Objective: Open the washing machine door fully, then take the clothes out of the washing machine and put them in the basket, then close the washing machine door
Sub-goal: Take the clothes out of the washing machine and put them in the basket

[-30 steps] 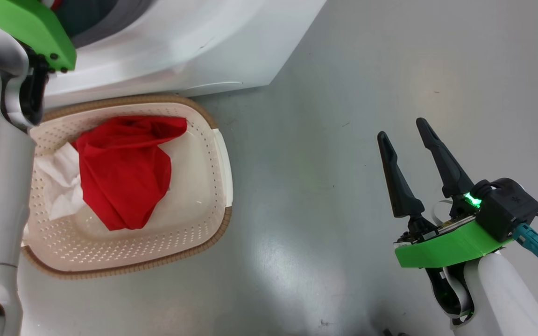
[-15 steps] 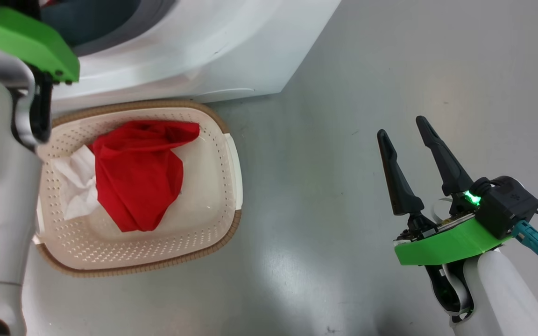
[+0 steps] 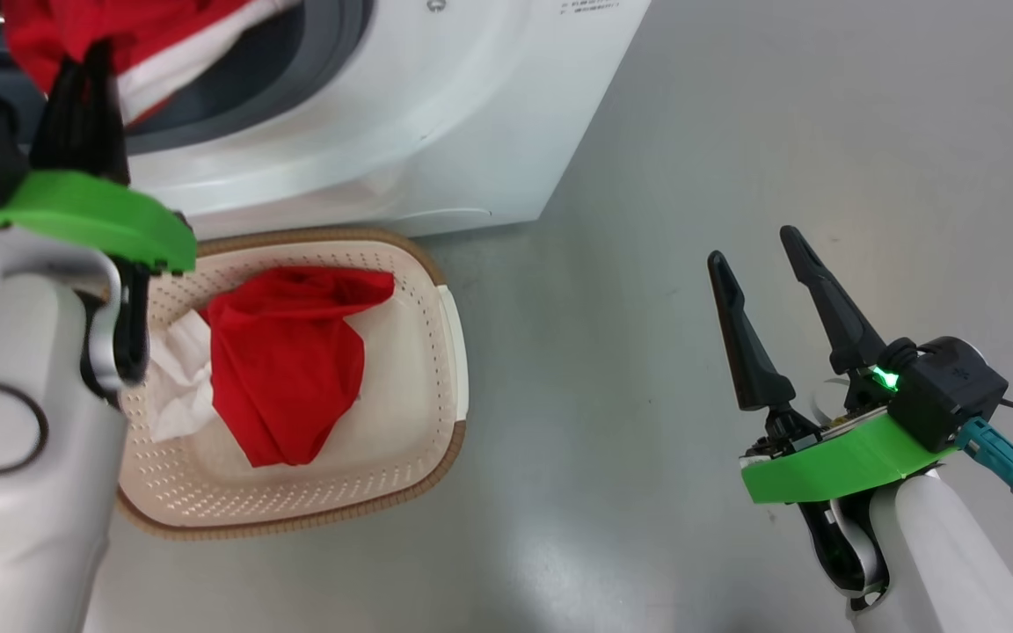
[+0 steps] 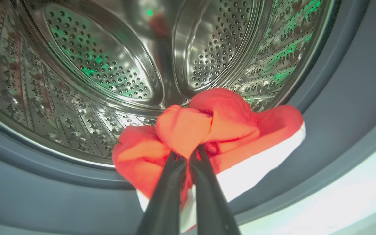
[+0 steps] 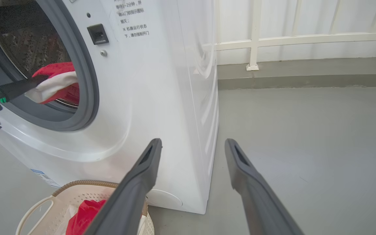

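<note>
A red and white garment [image 4: 214, 130] of the clothes hangs at the mouth of the washing machine [image 3: 401, 105], over the grey gasket [image 4: 338, 81]. My left gripper [image 4: 186, 155] is shut on it. From the head view, the left gripper [image 3: 95, 57] reaches up into that bundle [image 3: 137, 35]. Below stands the basket [image 3: 445, 440] with a red garment [image 3: 287, 369] and a white cloth [image 3: 177, 387] in it. My right gripper [image 3: 754, 245] hangs open over the floor, well right of the basket, holding nothing. The washing machine door is out of view.
Behind the held garment the steel drum [image 4: 109, 65] looks bare. The basket [image 5: 77, 184] sits close against the washer's front. Open grey floor [image 3: 647, 176] stretches to the right. A white railing [image 5: 253, 39] on a low kerb runs along the back.
The head camera has shifted. My left arm has drawn back from the drum, bringing its fingers and the red and white garment into sight. The right arm has hardly moved.
</note>
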Robot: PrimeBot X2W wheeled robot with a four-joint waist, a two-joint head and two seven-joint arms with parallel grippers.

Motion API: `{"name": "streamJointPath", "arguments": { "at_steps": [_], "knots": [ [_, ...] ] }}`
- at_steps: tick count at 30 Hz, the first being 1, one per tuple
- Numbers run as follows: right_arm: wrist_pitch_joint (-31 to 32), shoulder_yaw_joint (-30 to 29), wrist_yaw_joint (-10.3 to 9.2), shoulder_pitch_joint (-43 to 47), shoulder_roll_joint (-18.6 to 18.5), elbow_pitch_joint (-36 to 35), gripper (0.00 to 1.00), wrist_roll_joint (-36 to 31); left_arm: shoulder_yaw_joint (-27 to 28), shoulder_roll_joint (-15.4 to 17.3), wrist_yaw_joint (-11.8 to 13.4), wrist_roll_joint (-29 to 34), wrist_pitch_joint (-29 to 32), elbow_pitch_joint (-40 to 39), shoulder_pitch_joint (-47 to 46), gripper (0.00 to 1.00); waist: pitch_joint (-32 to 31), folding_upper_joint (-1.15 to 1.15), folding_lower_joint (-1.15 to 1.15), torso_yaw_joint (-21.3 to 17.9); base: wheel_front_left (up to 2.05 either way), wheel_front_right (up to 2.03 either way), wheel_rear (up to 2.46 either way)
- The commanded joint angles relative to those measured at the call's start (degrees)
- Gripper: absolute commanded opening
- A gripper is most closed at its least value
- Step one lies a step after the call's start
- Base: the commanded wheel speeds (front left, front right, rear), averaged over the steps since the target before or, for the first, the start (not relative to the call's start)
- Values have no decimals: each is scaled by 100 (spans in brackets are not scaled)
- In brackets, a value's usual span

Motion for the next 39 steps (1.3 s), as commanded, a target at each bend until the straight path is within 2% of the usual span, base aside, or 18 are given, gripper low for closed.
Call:
{"name": "streamJointPath", "arguments": {
  "at_steps": [1,14,24,39],
  "knots": [
    [-36,120,29,147,5,-100,100,-27,194,286,97,1,-82,-301,218,0,-142,0,0,30,0,0,0],
    [-36,160,29,205,5,-23,100,-58,444,412,424,-46,-140,-1898,1752,0,-679,0,0,72,0,0,0],
    [-36,176,29,307,5,56,100,-35,570,428,776,-113,-103,-3032,2918,0,-1193,0,0,88,0,0,0],
    [-36,63,29,478,5,65,100,-61,544,406,1208,-86,114,-4382,4227,0,-1638,0,0,112,0,0,0]
  ]
}}
